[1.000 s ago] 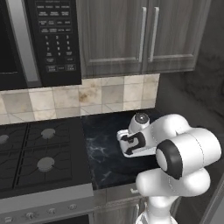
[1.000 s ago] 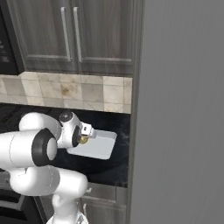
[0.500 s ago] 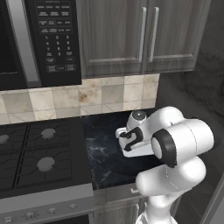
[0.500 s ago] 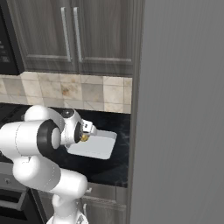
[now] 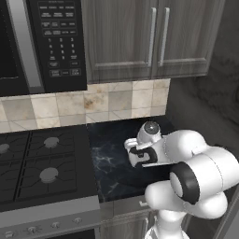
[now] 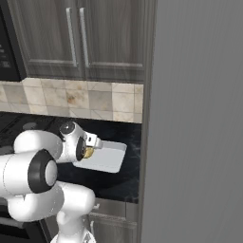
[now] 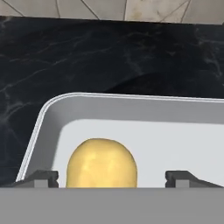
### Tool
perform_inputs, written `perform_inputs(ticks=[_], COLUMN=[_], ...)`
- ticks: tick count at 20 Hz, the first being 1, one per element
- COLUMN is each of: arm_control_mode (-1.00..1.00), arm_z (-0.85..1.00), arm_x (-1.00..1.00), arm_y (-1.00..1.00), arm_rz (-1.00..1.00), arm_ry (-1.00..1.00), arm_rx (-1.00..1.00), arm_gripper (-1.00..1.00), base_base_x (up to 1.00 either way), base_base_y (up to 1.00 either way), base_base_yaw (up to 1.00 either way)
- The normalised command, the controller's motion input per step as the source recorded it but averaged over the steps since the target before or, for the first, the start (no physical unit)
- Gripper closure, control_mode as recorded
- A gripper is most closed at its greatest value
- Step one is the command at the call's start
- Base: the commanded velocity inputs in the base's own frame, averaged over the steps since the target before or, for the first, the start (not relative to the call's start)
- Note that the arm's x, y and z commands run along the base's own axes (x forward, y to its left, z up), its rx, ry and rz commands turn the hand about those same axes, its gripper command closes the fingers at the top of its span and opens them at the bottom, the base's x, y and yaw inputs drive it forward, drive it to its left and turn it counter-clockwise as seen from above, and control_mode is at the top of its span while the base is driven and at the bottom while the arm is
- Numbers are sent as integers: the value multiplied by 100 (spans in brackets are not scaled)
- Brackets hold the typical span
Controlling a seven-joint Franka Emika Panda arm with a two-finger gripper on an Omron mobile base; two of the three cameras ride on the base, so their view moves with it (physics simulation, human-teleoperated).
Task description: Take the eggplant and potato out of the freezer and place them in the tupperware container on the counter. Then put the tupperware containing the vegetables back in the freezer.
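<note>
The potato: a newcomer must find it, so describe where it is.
On the black marble counter beside the tall grey freezer lies a pale tupperware container. The potato sits inside it, between the open gripper fingertips: a rounded yellow-tan lump.

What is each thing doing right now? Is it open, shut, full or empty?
potato: lying inside the tray, between the spread fingertips, not gripped.
tupperware container: on the counter, no lid, holding the potato.
pincer: open, low over the tray.
counter: carrying the tray.
freezer: a grey ribbed face stands in front; cannot tell if it is open or shut.
upper cabinets: shut.
</note>
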Motion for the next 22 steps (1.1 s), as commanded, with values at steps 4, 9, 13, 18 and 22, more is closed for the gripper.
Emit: perform_inputs(ticks=[4,9,13,18,22], arm_control_mode=[-100,-100,-100,-100,-100], arm_z=[61,97,100,96,61], arm_x=[-54,-78,-84,-99,-100], arm_y=[-1,0,0,0,0], arm_rz=[0,0,0,-1,-5], arm_ry=[-17,-18,-11,0,1], arm_rx=[3,12,12,11,3], arm_gripper=[-100,-100,-100,-100,-100], base_base_x=[0,0,0,0,0], base_base_y=[0,0,0,0,0], base_base_yaw=[0,0,0,0,0])
